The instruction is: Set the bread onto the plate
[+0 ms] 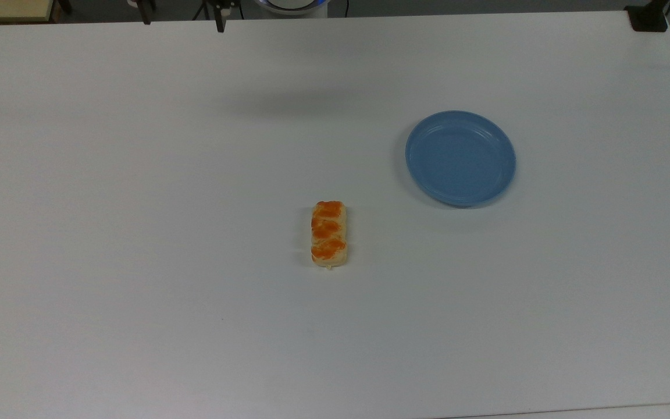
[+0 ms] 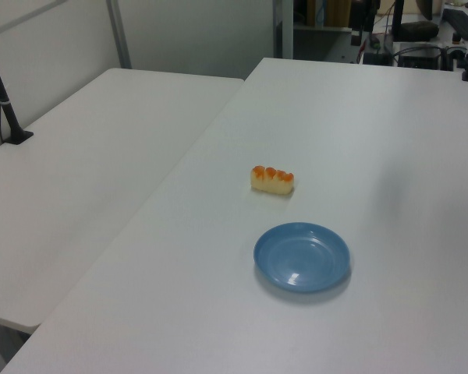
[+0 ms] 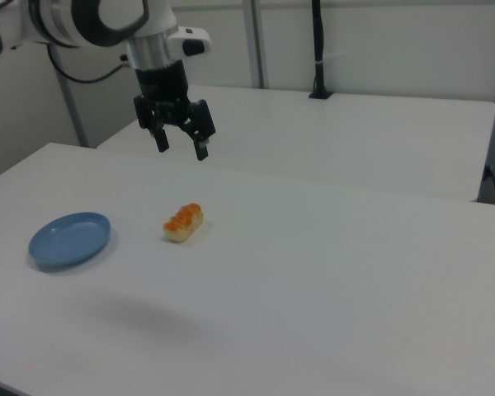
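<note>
Gripper (image 3: 181, 149) hangs empty, fingers spread, well above table (image 1: 137, 233). Bread (image 3: 183, 223) lies on bare table, untouched; plate (image 3: 69, 239) well apart, toward right view's left. You move across to above bread, descend, straddle bread's narrow width, then close gently.

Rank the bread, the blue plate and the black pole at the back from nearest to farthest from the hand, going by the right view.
Going by the right view, from the hand, which hangs open above the table:
1. The bread, just below it in that view, on the table.
2. The plate, further off toward the right view's left.
3. The black pole, on the far table toward the right view's right.
The plate and pole are close to call.
</note>
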Action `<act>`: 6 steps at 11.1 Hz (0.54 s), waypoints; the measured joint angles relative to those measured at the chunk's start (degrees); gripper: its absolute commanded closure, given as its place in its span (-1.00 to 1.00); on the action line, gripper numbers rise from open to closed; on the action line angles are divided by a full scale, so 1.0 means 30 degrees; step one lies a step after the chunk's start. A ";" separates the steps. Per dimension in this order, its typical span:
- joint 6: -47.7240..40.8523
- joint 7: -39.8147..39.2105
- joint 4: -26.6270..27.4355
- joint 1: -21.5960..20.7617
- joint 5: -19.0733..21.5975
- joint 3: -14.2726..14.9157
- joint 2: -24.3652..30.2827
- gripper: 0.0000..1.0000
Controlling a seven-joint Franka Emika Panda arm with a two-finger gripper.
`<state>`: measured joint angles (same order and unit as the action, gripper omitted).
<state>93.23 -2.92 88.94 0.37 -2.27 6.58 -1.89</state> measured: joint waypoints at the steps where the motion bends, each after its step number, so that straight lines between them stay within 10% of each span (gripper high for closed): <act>1: 0.0430 -0.0004 0.0012 0.0000 -0.0050 0.0000 -0.0345 -1.00; 6: 0.3862 0.0933 0.0124 -0.0877 -0.0026 -0.0126 -0.2630 -1.00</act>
<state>104.82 -0.12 89.32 -2.26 -2.35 6.21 -9.78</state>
